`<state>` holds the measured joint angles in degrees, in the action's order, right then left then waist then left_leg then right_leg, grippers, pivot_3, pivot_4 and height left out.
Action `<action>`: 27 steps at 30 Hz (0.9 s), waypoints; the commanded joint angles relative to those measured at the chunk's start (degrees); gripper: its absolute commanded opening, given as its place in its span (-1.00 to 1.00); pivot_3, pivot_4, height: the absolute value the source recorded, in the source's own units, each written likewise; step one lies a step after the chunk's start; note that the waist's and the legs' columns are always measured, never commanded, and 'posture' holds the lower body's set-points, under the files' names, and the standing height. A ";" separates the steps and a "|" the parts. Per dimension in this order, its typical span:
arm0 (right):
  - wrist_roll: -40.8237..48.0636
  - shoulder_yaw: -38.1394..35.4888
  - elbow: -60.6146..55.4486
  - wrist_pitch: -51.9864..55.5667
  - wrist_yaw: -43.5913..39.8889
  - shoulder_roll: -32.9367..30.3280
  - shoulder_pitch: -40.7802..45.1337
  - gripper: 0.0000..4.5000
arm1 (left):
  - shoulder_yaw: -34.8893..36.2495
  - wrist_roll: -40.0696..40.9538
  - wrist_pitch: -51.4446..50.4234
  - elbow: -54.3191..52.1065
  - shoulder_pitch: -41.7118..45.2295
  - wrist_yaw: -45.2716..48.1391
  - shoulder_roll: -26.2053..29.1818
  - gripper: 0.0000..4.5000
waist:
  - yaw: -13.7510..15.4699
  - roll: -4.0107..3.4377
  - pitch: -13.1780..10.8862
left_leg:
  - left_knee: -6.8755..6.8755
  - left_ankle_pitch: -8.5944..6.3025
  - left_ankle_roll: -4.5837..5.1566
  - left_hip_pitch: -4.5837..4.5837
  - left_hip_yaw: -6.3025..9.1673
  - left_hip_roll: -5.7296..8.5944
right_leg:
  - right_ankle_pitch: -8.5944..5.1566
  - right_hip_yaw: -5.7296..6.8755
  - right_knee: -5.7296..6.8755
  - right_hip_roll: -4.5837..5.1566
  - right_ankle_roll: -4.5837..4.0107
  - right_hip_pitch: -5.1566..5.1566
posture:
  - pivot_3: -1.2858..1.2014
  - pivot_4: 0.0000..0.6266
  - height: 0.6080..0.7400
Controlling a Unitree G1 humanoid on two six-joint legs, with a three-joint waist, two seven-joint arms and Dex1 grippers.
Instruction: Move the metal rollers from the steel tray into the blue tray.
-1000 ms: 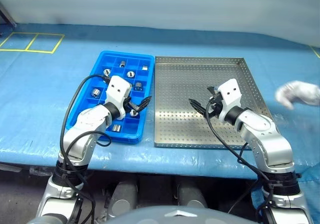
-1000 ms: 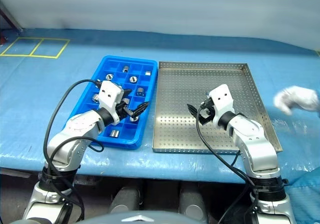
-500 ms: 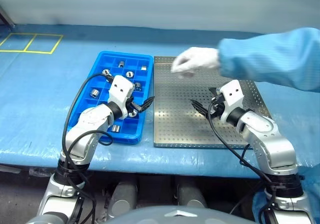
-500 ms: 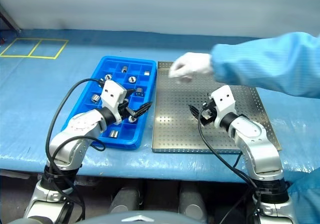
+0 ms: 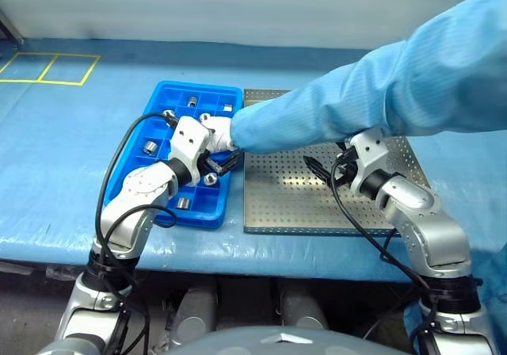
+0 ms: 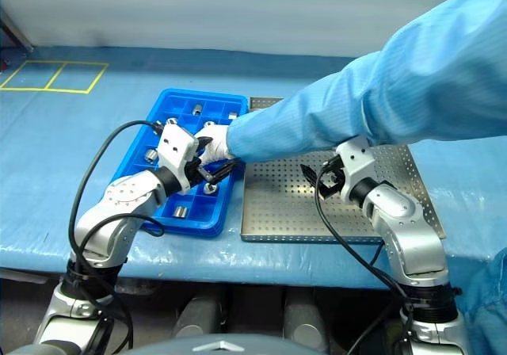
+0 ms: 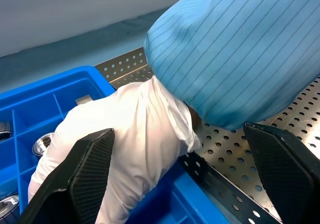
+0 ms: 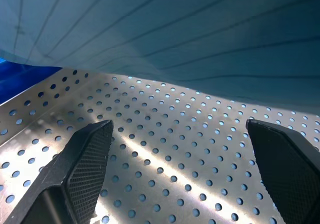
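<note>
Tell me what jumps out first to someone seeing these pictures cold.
A person's arm in a blue sleeve stretches from the right across the steel tray, its white-gloved hand reaching into the blue tray beside the left gripper. Several rollers sit in the blue tray's compartments. Both grippers are open, the right gripper over the steel tray's bare floor.

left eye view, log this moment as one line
left gripper: open, over blue tray | right gripper: open, over steel tray | person's gloved hand: in blue tray
</note>
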<state>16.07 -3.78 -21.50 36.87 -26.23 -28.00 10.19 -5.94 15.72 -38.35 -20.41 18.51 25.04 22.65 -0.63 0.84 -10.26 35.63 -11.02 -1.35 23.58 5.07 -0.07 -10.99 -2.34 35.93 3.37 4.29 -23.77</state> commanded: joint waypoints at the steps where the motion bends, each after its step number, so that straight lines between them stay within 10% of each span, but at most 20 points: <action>1: -0.03 -0.40 -0.96 -0.90 0.37 0.13 1.49 1.00 | 0.81 -0.51 0.71 -1.67 0.31 -0.36 0.10 0.99 | 0.01 0.00 0.00 | 0.01 0.00 0.00 -0.01 0.00 0.00 | 0.00 0.00 0.00 0.00 0.01 0.01 | 0.08 -0.52 1.00; 27: -0.07 -1.77 -6.88 5.79 2.56 -2.17 -3.75 1.00 | -2.12 -1.26 2.24 1.95 0.96 0.50 -2.65 0.99 | -0.55 0.00 0.00 | 0.06 -0.01 0.02 0.01 -0.02 0.01 | 0.02 -0.04 0.00 -0.01 0.03 0.01 | 0.03 -0.52 1.00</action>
<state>16.01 -4.65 -26.27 42.71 -23.97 -29.88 6.33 -8.01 14.58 -37.68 -17.81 18.52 25.24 20.35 -1.17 0.84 -10.26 35.68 -11.03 -1.33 23.58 5.05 -0.06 -10.97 -2.38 35.94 3.36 4.32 -23.77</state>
